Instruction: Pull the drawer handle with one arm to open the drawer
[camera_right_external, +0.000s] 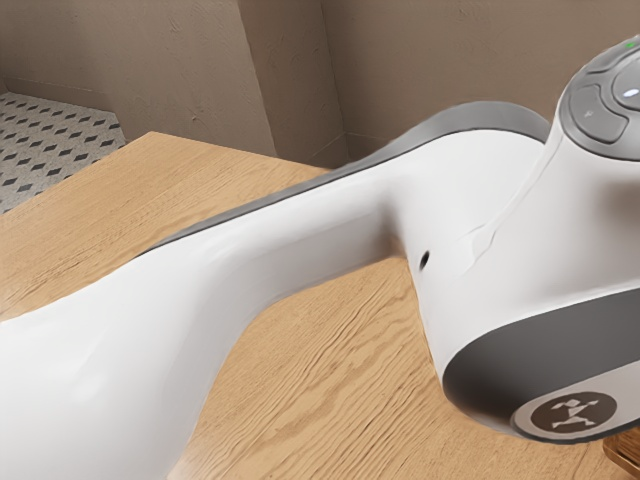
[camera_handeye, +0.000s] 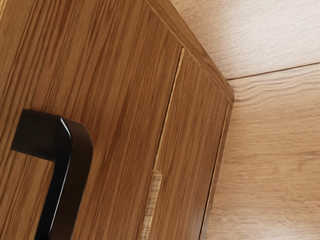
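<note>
Wooden table; black drawer handle close beneath the jaws.

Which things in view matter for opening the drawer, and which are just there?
For the job: handle, drawer, arm.
Just there: table, floor, wall.

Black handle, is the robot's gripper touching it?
Cannot tell. The wrist view has the black handle close on the drawer front, but no contact or gap is plain; in the exterior view the arm blocks that spot.
</note>
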